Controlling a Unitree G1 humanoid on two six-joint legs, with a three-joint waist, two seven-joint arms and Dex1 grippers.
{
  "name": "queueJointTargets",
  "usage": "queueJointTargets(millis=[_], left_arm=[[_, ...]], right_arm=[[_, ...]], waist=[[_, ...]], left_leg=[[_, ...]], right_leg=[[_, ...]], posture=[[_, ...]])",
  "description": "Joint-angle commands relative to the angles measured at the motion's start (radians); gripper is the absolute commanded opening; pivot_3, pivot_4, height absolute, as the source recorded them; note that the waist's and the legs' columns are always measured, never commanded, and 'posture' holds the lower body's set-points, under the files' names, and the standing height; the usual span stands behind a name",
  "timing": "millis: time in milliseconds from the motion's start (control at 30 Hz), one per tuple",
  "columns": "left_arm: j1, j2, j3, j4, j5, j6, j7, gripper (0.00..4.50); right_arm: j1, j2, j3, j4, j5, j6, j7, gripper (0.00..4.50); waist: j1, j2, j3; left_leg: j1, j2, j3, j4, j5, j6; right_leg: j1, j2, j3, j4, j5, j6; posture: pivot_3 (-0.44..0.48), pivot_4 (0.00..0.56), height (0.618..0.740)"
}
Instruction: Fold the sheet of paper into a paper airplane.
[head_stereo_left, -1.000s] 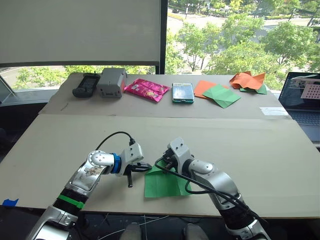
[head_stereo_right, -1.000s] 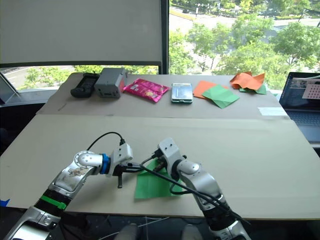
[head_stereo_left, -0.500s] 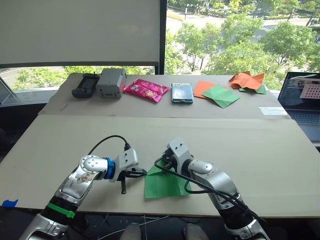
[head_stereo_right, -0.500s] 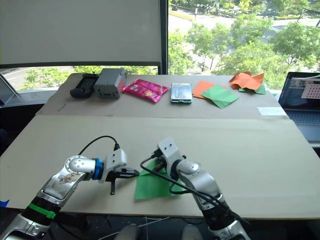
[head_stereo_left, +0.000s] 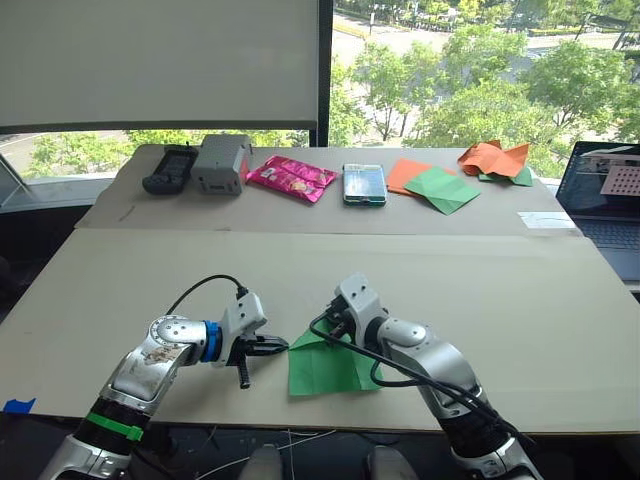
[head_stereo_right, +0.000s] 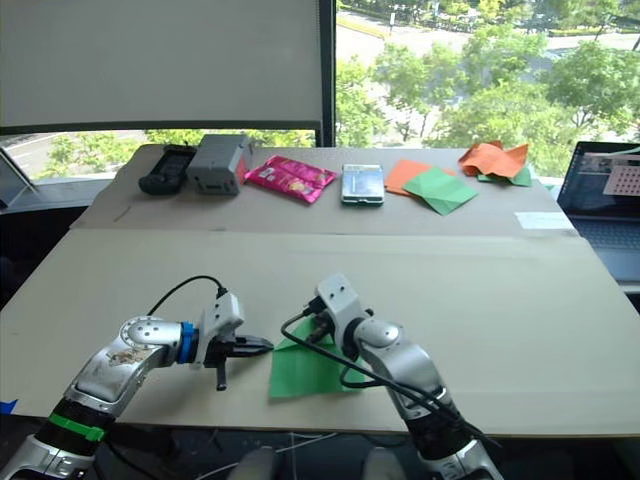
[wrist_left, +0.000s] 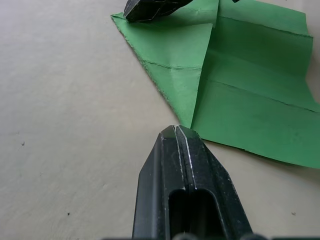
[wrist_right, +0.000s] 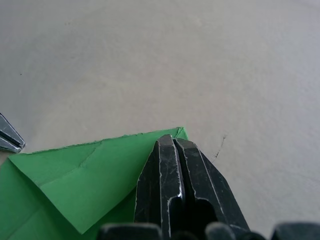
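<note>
The sheet of paper (head_stereo_left: 336, 372) lies flat near the table's front edge, bright green and creased, with one corner folded over as a triangular flap (wrist_left: 175, 55). My right gripper (wrist_right: 173, 141) is shut, and its tips rest on the far corner of that flap. My left gripper (wrist_left: 176, 131) is shut and holds nothing. Its tip sits on the bare table, just off the paper's left edge. In the left eye view the left gripper (head_stereo_left: 278, 346) points right toward the paper.
Along the back board stand a black remote (head_stereo_left: 165, 170), a grey box (head_stereo_left: 222, 163), a pink packet (head_stereo_left: 293, 178), a phone (head_stereo_left: 365, 184), flat orange and dark green papers (head_stereo_left: 440, 190) and crumpled orange paper (head_stereo_left: 492, 158). A laptop (head_stereo_left: 610, 200) is at the right edge.
My left arm has drawn back slightly to the left, taking its shut gripper off the paper's left edge. The right gripper and the paper have stayed put.
</note>
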Motion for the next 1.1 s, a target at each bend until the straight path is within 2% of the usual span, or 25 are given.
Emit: queueJointTargets(millis=[33, 267, 400, 633, 800, 867, 1033, 1100], left_arm=[[-0.043, -0.018, 0.030, -0.033, -0.040, 0.031, 0.014, 0.03], [-0.097, -0.079, 0.008, 0.005, -0.047, 0.026, 0.023, 0.03], [-0.118, -0.143, -0.062, 0.063, -0.009, -0.011, 0.024, 0.03], [-0.115, -0.157, -0.142, 0.163, 0.074, -0.101, 0.020, 0.03], [-0.122, -0.164, -0.168, 0.226, 0.110, -0.160, 0.012, 0.03], [-0.118, -0.162, -0.177, 0.237, 0.122, -0.180, 0.008, 0.03], [-0.118, -0.167, -0.178, 0.247, 0.126, -0.193, 0.008, 0.03], [-0.118, -0.168, -0.178, 0.250, 0.128, -0.196, 0.008, 0.03]], right_arm=[[-0.010, -0.002, -0.015, -0.036, 0.008, 0.010, 0.000, 0.00], [-0.003, -0.018, -0.022, -0.043, 0.006, 0.016, -0.002, 0.00], [0.002, -0.020, -0.026, -0.054, 0.007, 0.027, -0.008, 0.00], [0.000, -0.033, -0.061, -0.099, 0.014, 0.063, -0.013, 0.00], [0.014, -0.048, -0.126, -0.209, 0.060, 0.111, 0.011, 0.00], [0.031, -0.074, -0.149, -0.256, 0.086, 0.121, 0.034, 0.00], [0.126, -0.227, -0.211, -0.333, 0.130, 0.115, 0.109, 0.00], [0.193, -0.308, -0.248, -0.388, 0.181, 0.114, 0.181, 0.00]], waist=[[0.004, -0.002, 0.001], [0.006, -0.003, 0.001], [0.008, -0.003, 0.002], [0.006, -0.003, 0.002], [0.010, -0.003, 0.002], [0.012, -0.003, 0.001], [0.013, -0.004, 0.001], [0.014, -0.003, 0.001]], left_leg=[[0.000, 0.000, 0.000, 0.000, 0.000, 0.000], [0.000, 0.000, 0.000, 0.000, 0.000, 0.000], [0.000, -0.001, 0.000, 0.000, 0.000, 0.000], [0.000, 0.000, 0.000, 0.001, 0.003, 0.005], [0.000, -0.001, 0.000, 0.001, 0.000, 0.001], [0.000, -0.001, 0.000, 0.001, 0.000, 0.000], [0.000, -0.001, 0.000, 0.002, 0.000, 0.000], [0.000, -0.001, 0.000, 0.002, 0.000, 0.000]], right_leg=[[0.000, 0.000, 0.000, 0.000, 0.000, 0.000], [0.001, 0.000, 0.000, 0.000, 0.000, 0.000], [0.001, 0.000, 0.000, 0.000, 0.000, 0.000], [0.001, 0.001, 0.000, 0.001, 0.000, 0.000], [0.002, 0.000, 0.000, 0.000, 0.000, 0.000], [0.002, 0.000, 0.000, -0.001, 0.000, 0.000], [0.003, 0.000, 0.000, -0.001, 0.000, 0.000], [0.003, -0.001, 0.000, -0.002, 0.000, 0.000]], posture=[[0.000, 0.150, 0.720], [0.000, 0.150, 0.720], [0.000, 0.150, 0.720], [0.000, 0.150, 0.720], [0.000, 0.150, 0.720], [0.000, 0.150, 0.720], [0.000, 0.150, 0.720], [0.000, 0.150, 0.720]])
